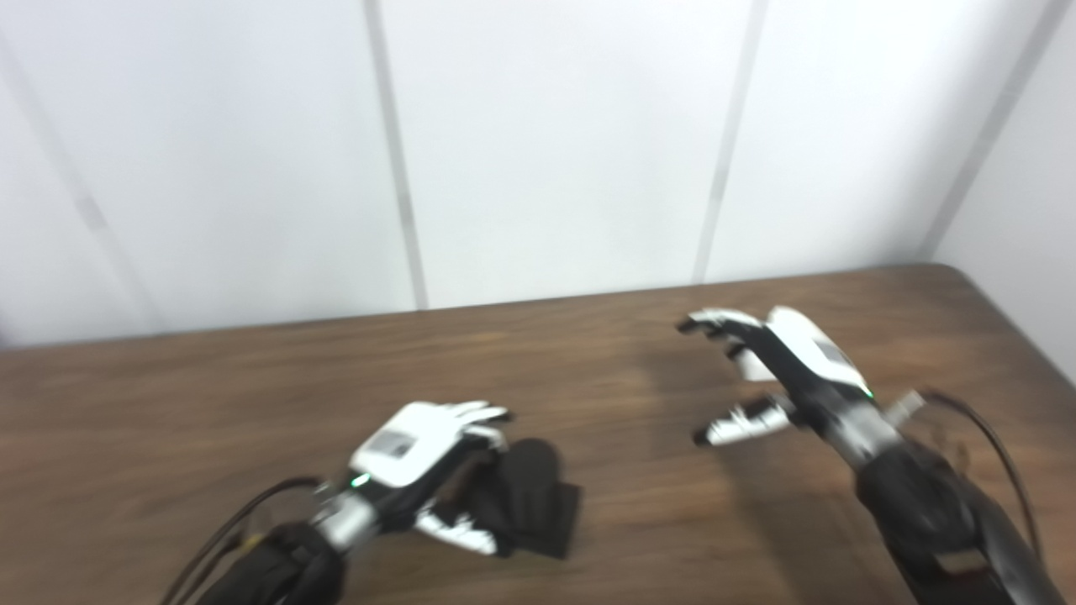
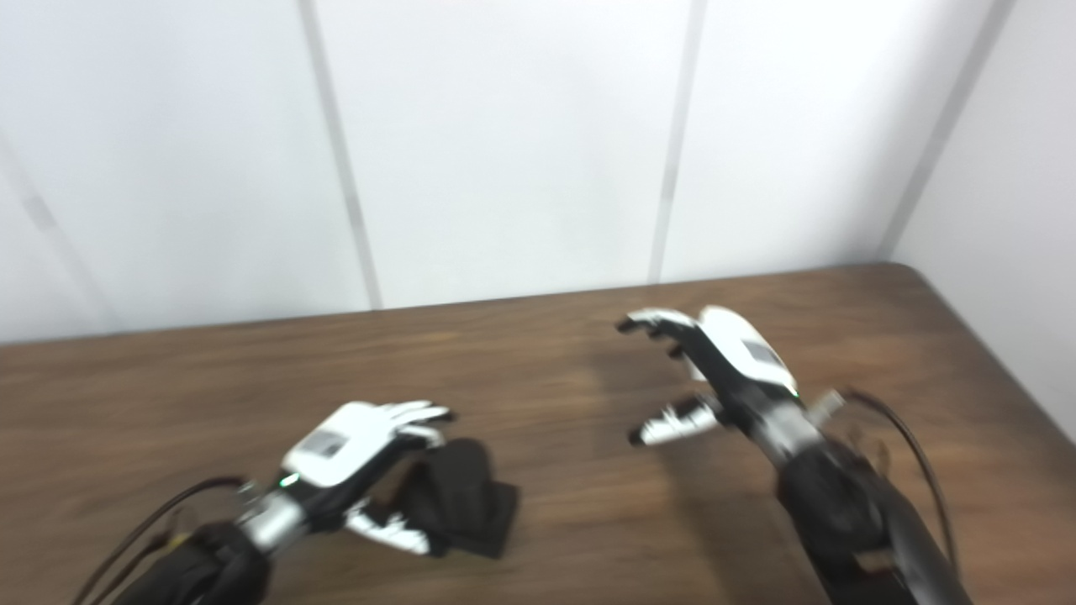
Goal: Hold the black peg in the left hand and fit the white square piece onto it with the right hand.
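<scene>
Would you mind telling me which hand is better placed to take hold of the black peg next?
The left hand: its fingers already curl beside the black peg on the table, while the right hand hovers open, well apart from it.

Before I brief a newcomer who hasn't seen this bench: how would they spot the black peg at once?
On the brown wooden table, look near the front edge at the left hand. The black peg sits against its fingers, a dark blocky piece with a rounded top, the only black object lying on the wood.

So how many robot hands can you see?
2. The left hand is low on the table beside the black peg; the right hand hovers further right, fingers apart.
</scene>
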{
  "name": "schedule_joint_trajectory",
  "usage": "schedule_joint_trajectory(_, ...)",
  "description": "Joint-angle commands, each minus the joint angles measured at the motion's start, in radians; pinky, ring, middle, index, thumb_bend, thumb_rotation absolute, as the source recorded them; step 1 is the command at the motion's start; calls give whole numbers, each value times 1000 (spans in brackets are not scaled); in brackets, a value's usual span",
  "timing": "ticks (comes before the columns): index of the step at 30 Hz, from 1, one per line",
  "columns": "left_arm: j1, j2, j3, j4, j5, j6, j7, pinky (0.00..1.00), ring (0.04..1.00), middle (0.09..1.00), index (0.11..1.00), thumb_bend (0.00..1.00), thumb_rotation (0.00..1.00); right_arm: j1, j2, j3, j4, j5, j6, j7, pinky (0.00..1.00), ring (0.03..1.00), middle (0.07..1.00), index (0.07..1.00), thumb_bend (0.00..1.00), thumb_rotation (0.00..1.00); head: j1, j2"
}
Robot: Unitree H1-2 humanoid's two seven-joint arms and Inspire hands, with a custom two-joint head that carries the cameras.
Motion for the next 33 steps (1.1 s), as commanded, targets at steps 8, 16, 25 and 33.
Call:
schedule_joint_trajectory(8,50,77,-22,90,59,-37,-27,782,865,861,491,524,58,-160,-149,73,6,-225,139,184,760,887,926,836,877,114,-150,-73)
schedule_joint_trajectory(16,54,87,-25,159,70,-99,46,769,855,853,491,524,57,-281,-184,147,117,-429,216,310,945,990,976,855,863,116,-193,-110)
schedule_joint_trajectory(25,51,99,-31,214,77,-136,91,793,872,865,492,524,60,-393,-175,202,310,-495,205,332,973,1000,991,879,913,133,-201,-117)
schedule_joint_trajectory(33,52,103,-28,221,71,-150,101,824,885,866,492,524,61,-436,-162,237,447,-478,181,279,938,966,975,878,957,142,-195,-113)
